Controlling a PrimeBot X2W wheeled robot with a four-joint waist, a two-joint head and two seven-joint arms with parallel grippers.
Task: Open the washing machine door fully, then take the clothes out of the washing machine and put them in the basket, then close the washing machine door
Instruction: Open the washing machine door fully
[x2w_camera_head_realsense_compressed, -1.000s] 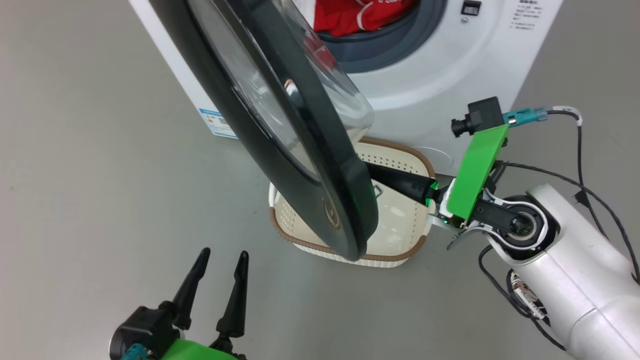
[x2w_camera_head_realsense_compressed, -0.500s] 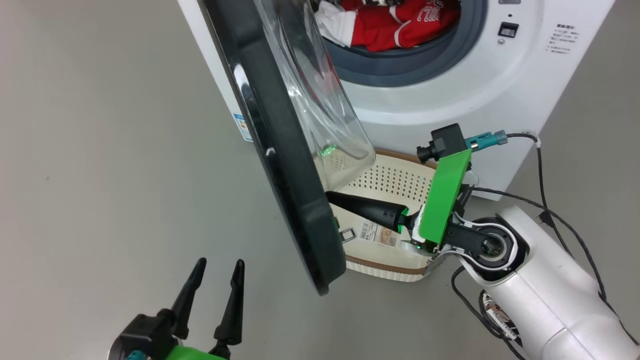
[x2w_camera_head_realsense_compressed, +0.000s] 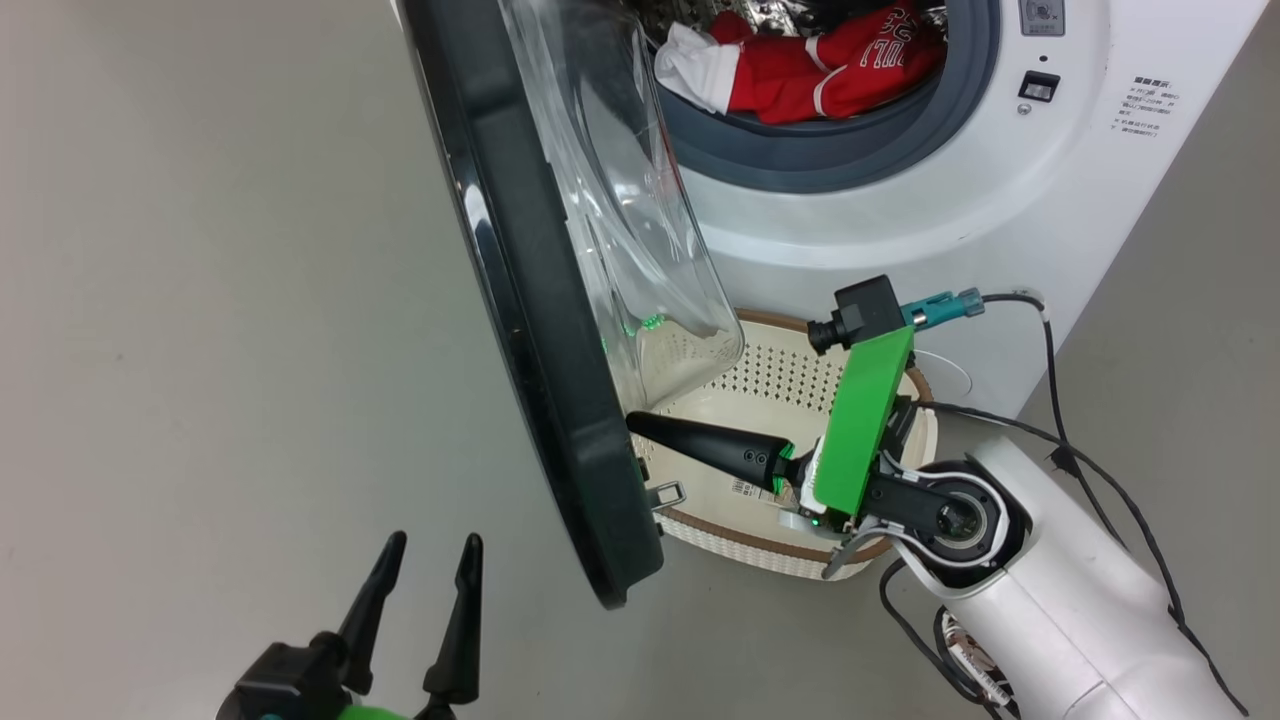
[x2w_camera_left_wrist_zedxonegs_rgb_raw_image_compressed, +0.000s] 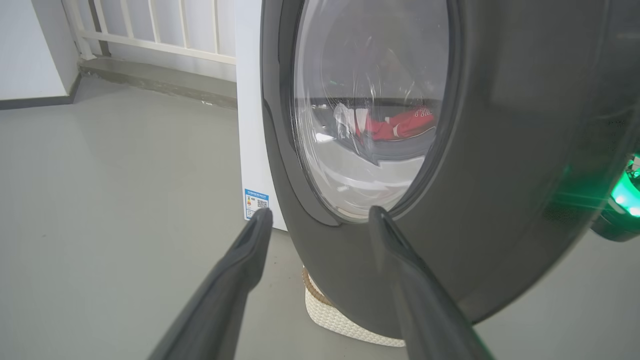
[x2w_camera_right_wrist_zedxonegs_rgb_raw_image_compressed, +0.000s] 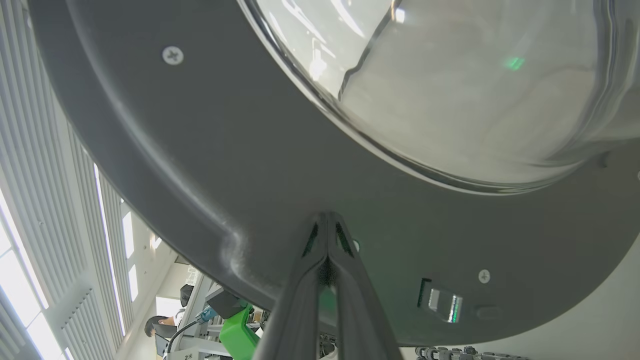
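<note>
1. The big white boxy front-loading washing machine (x2w_camera_head_realsense_compressed: 880, 230) stands on the grey floor (x2w_camera_head_realsense_compressed: 200, 300), ahead of the robot.
2. Its large round black-rimmed glass door (x2w_camera_head_realsense_compressed: 520, 300) stands out from the machine's left side, toward the robot.
3. The red and white fabric clothes (x2w_camera_head_realsense_compressed: 830, 70) lie in the drum, behind the door.
4. The small cream perforated plastic basket (x2w_camera_head_realsense_compressed: 770, 380) sits on the floor just before the machine, right of the door and partly under it.
5. The right gripper (x2w_camera_head_realsense_compressed: 635, 425) reaches over the basket, its tip against the door's inner rim.
6. The left gripper (x2w_camera_head_realsense_compressed: 434, 540) is left of the door, nearer the robot and apart from it.
</note>
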